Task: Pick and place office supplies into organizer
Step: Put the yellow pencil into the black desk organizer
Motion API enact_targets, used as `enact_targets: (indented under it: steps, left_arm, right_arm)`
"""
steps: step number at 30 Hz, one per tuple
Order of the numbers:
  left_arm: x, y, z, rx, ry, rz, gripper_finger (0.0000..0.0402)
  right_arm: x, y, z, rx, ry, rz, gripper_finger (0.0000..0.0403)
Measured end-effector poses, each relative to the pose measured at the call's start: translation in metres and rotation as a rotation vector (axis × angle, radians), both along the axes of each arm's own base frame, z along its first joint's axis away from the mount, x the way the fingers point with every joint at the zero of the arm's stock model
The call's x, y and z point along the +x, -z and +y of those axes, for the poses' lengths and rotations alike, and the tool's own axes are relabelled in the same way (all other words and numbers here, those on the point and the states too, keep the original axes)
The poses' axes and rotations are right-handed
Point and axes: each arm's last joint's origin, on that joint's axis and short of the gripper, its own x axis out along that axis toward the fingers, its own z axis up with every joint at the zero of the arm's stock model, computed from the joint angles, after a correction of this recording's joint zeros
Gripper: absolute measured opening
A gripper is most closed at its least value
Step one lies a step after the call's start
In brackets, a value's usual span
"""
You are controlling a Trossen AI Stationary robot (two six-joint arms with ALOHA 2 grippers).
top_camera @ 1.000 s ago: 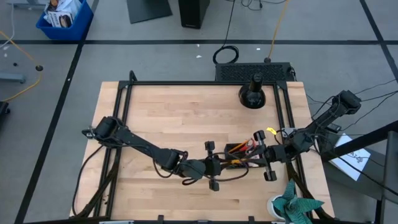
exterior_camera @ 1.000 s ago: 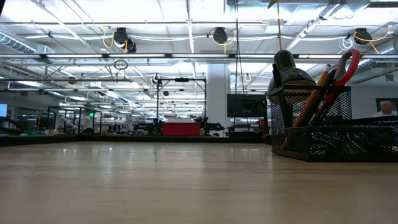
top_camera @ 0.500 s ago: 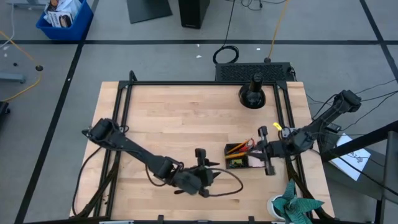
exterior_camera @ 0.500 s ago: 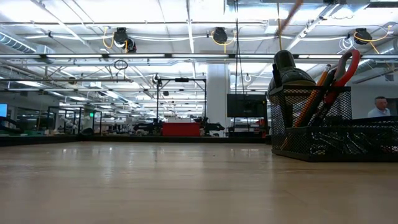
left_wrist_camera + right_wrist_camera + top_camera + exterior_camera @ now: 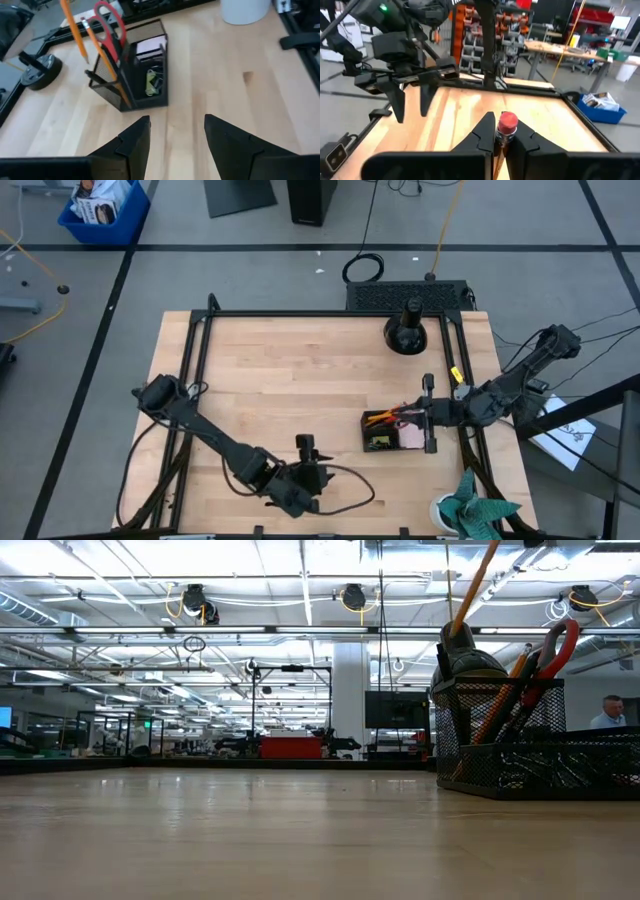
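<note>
The black mesh organizer stands at the table's right. In the left wrist view it holds red-handled scissors, an orange pencil, a pink sticky-note pad and a small yellow item. My right gripper is over the organizer's right side, shut on an orange pencil that slants above the tall compartment. My left gripper is open and empty near the table's near edge, left of the organizer. My right gripper pinches the orange pencil between its two fingers close to the red eraser end, which points back at the wrist camera. The pencil hangs tilted below the fingers. Its lower end is above the organizer's tall compartment; I cannot tell whether it touches it.
A round black domed object stands at the far right of the table. A teal paper plant in a white cup is at the near right corner. Bare wood lies to the organizer's left. A person shows in the room behind.
My left gripper has drawn back from the organizer toward the table's near edge and left, opening, and is empty. My right gripper has shifted slightly toward the far edge over the organizer. Its pencil has come down into the low view, slanting above the tall compartment.
</note>
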Motion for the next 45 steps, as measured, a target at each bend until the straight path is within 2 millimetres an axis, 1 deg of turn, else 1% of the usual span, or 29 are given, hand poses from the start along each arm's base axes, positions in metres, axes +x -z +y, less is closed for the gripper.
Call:
enact_targets:
  steps: [2, 4, 9, 12, 20, 31, 37, 41, 45]
  left_arm:
    - [-0.003, 0.000, -0.005, 0.001, 0.013, 0.002, 0.0193]
    - [-0.007, 0.001, -0.009, -0.001, 0.020, 0.009, 0.0193]
    - [-0.012, 0.001, -0.017, -0.012, 0.033, 0.007, 0.0193]
    - [-0.014, 0.001, -0.019, -0.014, 0.038, 0.005, 0.0193]
    - [-0.017, 0.000, -0.022, 0.003, 0.005, -0.022, 0.0193]
    - [-0.016, 0.000, -0.022, -0.010, -0.002, -0.028, 0.0193]
    - [-0.015, -0.001, -0.023, -0.022, -0.003, -0.043, 0.0193]
    - [-0.015, -0.001, -0.023, -0.023, -0.003, -0.045, 0.0193]
    - [-0.015, -0.001, -0.023, -0.023, -0.004, -0.046, 0.0193]
  right_arm:
    - [0.000, -0.006, 0.000, 0.005, 0.003, 0.025, 0.0010]
    - [0.000, -0.007, 0.000, 0.008, 0.008, 0.062, 0.0010]
    - [0.001, 0.000, 0.000, 0.036, 0.033, 0.126, 0.0010]
    - [0.005, 0.009, 0.002, 0.032, 0.091, 0.171, 0.0010]
    - [0.024, 0.032, 0.013, 0.020, 0.244, 0.222, 0.0010]
    - [0.039, 0.060, 0.023, 0.051, 0.332, 0.290, 0.0010]
    - [0.035, 0.084, 0.016, 0.111, 0.435, 0.289, 0.0010]
    - [0.031, 0.092, 0.011, 0.170, 0.475, 0.251, 0.0010]
    - [0.028, 0.095, 0.008, 0.209, 0.464, 0.210, 0.0010]
